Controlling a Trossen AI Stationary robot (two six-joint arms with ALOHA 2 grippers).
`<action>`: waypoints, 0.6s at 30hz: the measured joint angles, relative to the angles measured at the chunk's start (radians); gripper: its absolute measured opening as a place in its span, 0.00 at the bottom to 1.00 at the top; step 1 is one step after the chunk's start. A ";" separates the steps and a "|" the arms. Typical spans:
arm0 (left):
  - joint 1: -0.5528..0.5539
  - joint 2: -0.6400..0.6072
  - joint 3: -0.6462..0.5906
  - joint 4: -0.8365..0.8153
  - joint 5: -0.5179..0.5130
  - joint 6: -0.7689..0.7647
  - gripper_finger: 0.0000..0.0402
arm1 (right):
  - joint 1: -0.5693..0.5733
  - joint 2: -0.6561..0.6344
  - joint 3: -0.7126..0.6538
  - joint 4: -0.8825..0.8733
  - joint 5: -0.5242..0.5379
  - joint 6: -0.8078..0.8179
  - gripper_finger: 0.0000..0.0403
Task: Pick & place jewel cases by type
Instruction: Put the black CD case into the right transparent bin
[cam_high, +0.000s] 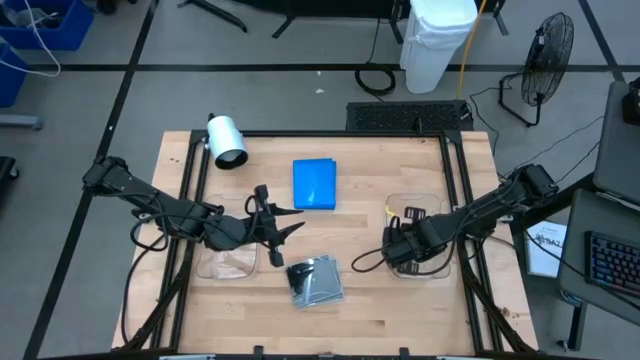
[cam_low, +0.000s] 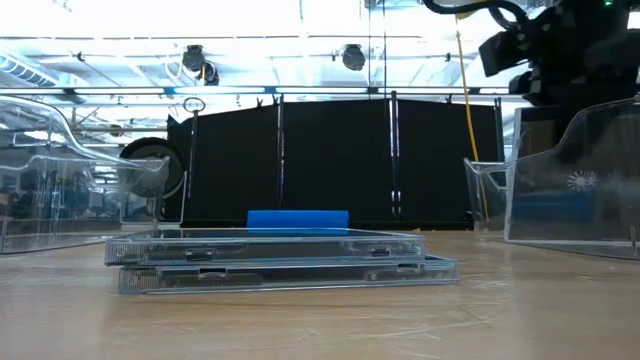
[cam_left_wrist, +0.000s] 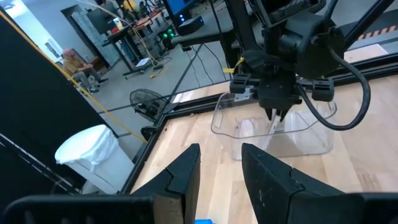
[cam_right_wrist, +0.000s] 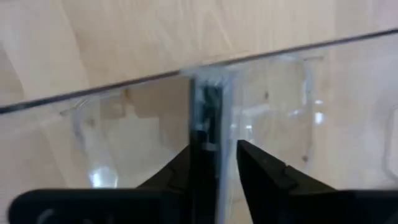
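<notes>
Two clear jewel cases (cam_low: 285, 262) lie stacked at the table's (cam_high: 400, 300) front middle, with blue jewel cases stacked flat farther back. My right fingers (cam_right_wrist: 214, 158) stand over the right clear tray (cam_high: 437, 262), a thin dark case (cam_right_wrist: 208, 124) on edge between them; gripping or released, I cannot tell. My left fingers (cam_left_wrist: 221, 168) hover parted, holding nothing, beside the left clear tray (cam_high: 228, 264).

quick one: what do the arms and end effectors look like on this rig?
Both arms, left arm and right arm, are matte black jointed links. Black cables loop loosely beside each wrist. The left end effector has two flat, tapered dark fingers; the right end effector matches. A small yellow tag sits near the right wrist.
</notes>
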 joint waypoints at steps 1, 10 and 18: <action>0.000 0.000 0.000 0.000 0.000 -0.003 0.31 | 0.000 0.000 0.000 0.002 0.010 -0.002 0.27; 0.000 0.000 0.000 0.000 0.001 -0.005 0.31 | -0.011 0.000 0.024 -0.094 -0.116 -0.022 0.41; 0.000 0.000 0.000 0.000 0.001 -0.006 0.31 | -0.040 -0.056 0.054 -0.161 -0.149 0.010 0.41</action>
